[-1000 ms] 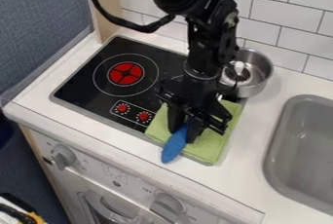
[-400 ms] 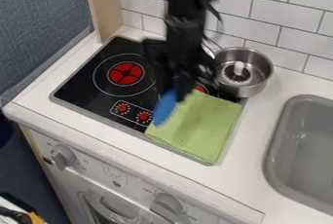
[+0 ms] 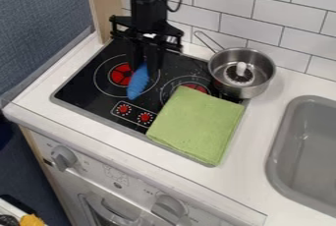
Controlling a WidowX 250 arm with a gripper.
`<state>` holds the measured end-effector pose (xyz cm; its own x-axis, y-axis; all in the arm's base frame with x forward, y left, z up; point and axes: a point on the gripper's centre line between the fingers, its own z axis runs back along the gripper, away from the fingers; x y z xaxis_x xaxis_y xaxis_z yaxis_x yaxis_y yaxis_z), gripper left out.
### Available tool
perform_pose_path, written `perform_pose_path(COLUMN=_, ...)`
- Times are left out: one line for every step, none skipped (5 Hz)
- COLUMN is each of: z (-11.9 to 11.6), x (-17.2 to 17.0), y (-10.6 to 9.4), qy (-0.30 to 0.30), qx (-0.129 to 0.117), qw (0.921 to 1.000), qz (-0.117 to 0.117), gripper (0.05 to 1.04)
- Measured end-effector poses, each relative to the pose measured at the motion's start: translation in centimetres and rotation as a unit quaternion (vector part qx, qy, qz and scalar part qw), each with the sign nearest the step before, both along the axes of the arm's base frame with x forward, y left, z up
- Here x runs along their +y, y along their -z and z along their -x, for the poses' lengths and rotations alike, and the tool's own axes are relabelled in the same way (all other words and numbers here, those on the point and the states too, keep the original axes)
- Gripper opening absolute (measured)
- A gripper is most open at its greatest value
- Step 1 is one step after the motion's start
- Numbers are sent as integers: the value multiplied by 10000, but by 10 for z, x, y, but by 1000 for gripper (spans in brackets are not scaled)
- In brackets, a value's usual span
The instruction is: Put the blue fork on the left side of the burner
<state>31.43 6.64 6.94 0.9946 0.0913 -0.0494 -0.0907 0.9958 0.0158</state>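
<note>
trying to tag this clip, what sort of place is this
It looks like a toy or mock-up kitchen corner: a black cooktop with red burner markings, a grey sink set into the white counter, and a metal pot against a tiled wall.

We take this for a small kitchen corner, perhaps a play one: a black cooktop (image 3: 80, 90) with red-centred burners (image 3: 120, 75) is set into a white counter (image 3: 264, 124), and a grey sink (image 3: 305, 146) lies at the right edge of the frame. We see a metal saucepan (image 3: 242, 91) and a green cloth (image 3: 195, 127) by the burners, white wall tiles (image 3: 289, 29) at upper right, and an oven-like front (image 3: 95, 165) with round knobs (image 3: 64, 157) along the bottom.
</note>
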Motion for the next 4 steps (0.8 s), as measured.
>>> perform_pose_path(z=-18, x=31, y=10, qy=-29, qx=76, qw=9998, qz=-157, gripper=350)
perform_pose_path(z=-33, x=53, y=17, qy=-79, qx=160, qw=9995, qz=-263, gripper=350)
perform_pose_path(z=-45, x=71, y=16, qy=-104, qx=154, qw=9991, qz=-377, gripper=350)
perform_pose_path(z=-46, x=88, y=25, qy=-169, qx=241, qw=9990, qz=-342, gripper=350)
